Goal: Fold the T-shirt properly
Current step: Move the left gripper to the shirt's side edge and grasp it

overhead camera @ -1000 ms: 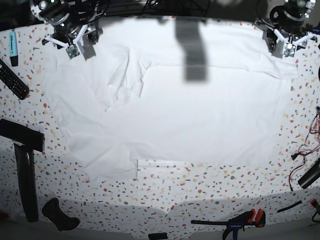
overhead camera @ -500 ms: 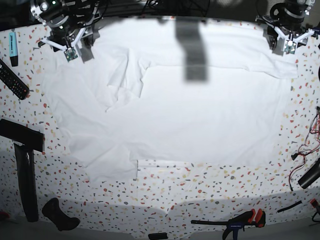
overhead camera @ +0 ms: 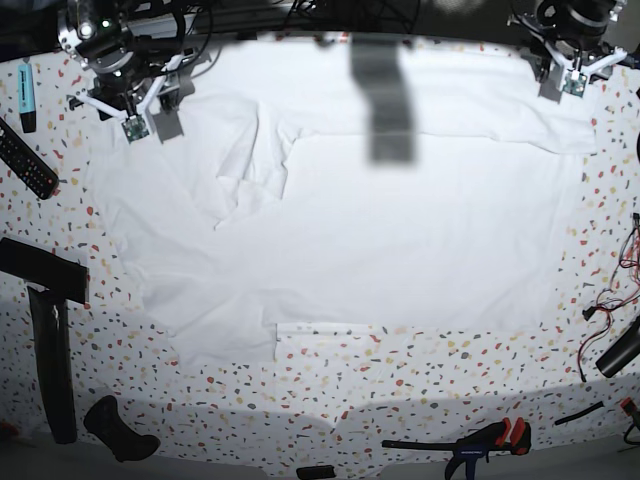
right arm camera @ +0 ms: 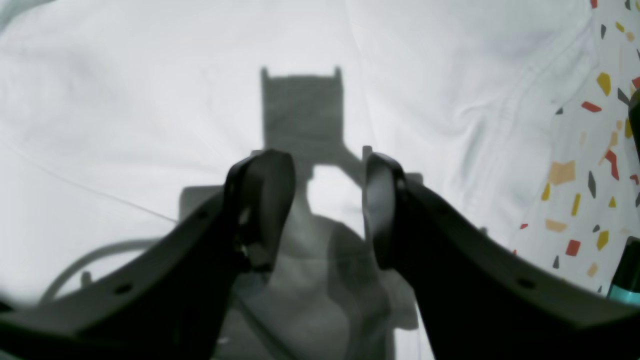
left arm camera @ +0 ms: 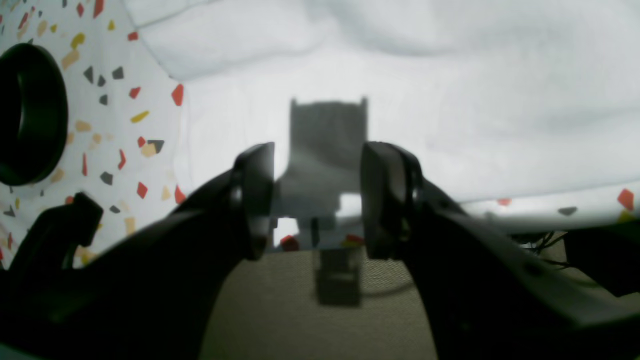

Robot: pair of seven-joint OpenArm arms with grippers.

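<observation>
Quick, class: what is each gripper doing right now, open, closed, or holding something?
Left gripper: open, holding nothing, above the T-shirt.
Right gripper: open, holding nothing, over the T-shirt.

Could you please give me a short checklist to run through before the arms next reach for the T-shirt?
1. Left gripper open and empty: ok, jaws apart with nothing between them.
2. Right gripper open and empty: ok, a clear gap over the cloth.
3. T-shirt spread out on the table: ok mostly, it lies wide.
4. Cloth smooth: not ok, there are wrinkles and a turned-over flap near the right gripper.
5. Loose items off the cloth: ok, the remote and clamp lie away from it.
6. Far edge of the shirt fully on the table: cannot tell, it is hidden in shadow.
</observation>
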